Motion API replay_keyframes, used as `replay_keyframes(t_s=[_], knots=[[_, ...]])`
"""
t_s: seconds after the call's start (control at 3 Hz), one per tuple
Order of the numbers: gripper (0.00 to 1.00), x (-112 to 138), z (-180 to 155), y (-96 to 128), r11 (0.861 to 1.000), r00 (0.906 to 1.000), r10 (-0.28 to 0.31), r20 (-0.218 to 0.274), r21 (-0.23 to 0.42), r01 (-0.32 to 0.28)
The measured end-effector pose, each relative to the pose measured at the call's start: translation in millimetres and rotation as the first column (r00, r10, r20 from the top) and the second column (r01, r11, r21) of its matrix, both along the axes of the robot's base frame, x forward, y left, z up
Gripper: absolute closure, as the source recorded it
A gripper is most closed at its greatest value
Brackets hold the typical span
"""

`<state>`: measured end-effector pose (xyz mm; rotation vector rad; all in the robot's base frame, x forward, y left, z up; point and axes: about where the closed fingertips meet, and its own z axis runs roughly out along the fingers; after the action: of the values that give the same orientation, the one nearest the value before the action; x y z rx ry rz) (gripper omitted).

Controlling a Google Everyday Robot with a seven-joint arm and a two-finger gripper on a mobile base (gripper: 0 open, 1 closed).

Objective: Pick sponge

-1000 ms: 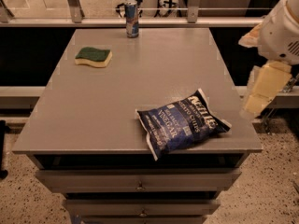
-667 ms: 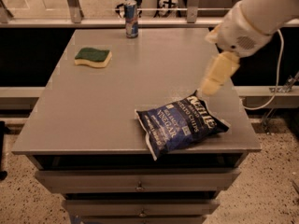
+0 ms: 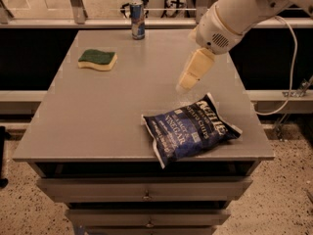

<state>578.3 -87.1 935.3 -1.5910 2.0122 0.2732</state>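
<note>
The sponge (image 3: pixel 98 59), dark green on top over pale yellow foam, lies flat on the grey table (image 3: pixel 98 116) at its far left. My gripper (image 3: pixel 188 83), cream-coloured, hangs from the white arm above the table's right-centre, just beyond the chip bag. It is well to the right of the sponge and holds nothing.
A dark blue chip bag (image 3: pixel 190 130) lies near the table's front right edge. A blue drink can (image 3: pixel 138 12) stands at the far edge, right of the sponge. Drawers run below the tabletop. A white cable hangs at the right.
My arm has swung in from the right edge of the table towards its middle, closer to the sponge. The sponge, bag and can have not moved.
</note>
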Motion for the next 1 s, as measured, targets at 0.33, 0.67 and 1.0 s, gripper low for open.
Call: replay_keyframes(t_s=[0.33,0.67,1.0], knots=[[0.0,2,-1,4,1.0,1.0,-0.003,0.004,0.017,0.003],[0.0,22,-8,27,0.996,0.9999,-0.01,0.005,0.093,0.009],[0.0,64,-21,60,0.983,0.9998,-0.021,0.005,0.183,0.02]])
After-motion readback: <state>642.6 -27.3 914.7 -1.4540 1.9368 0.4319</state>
